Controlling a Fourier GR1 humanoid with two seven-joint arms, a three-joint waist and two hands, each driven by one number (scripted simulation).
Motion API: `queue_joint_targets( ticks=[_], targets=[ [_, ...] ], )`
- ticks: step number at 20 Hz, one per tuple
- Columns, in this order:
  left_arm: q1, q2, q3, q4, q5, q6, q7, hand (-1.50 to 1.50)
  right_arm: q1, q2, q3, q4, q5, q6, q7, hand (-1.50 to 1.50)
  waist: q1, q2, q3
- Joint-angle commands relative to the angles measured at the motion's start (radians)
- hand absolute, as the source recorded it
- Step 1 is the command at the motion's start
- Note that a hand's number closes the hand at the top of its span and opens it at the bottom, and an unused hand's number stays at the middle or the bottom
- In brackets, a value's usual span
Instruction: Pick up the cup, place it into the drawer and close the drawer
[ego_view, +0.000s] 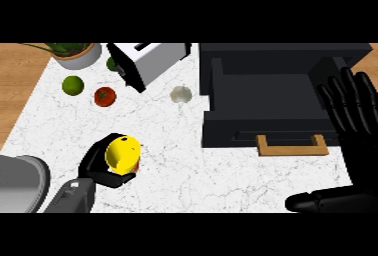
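The yellow cup (122, 152) sits in the left hand (99, 166), whose fingers curl round its lower side, over the left part of the table (184, 170); whether it has left the surface I cannot tell. So the pick-up looks made, and the next move calls for carrying it rightward, well across to the dark drawer (221, 107), which stands pulled out with its wooden handle (291, 145) facing the robot and nothing visible inside. The right hand (354, 131) rests open, fingers up, at the right edge beside the drawer.
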Motion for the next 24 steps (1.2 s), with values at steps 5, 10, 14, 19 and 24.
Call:
queue_joint_targets(
  ticks=[5, 10, 14, 19, 24],
  targets=[
    [-0.021, -0.054, 0.045, -0.017, 0.040, 0.088, -0.150, 1.50, -0.032, -0.011, 0.000, 0.026, 0.006, 0.012, -0.008, -1.50, 0.006, 0.000, 0.000],
    [0.074, -0.048, 0.177, -0.082, 0.142, 0.273, -0.216, 1.50, 0.018, 0.000, 0.004, -0.046, 0.014, -0.013, 0.022, -1.50, 0.016, -0.006, 0.000],
    [0.066, -0.066, 0.161, -0.094, 0.127, 0.300, -0.268, 1.50, -0.005, -0.008, -0.001, -0.009, 0.006, 0.002, 0.015, -1.50, 0.008, -0.003, 0.000],
    [0.072, -0.079, 0.125, -0.272, 0.163, 0.248, -0.176, 1.50, -0.010, 0.003, 0.006, -0.017, 0.015, -0.010, 0.011, -1.50, 0.015, -0.006, 0.001],
    [0.096, -0.092, 0.037, -0.529, 0.160, 0.289, 0.034, 1.50, -0.007, -0.012, -0.022, -0.017, 0.000, -0.009, 0.028, -1.50, 0.021, -0.008, 0.002]
  ],
)
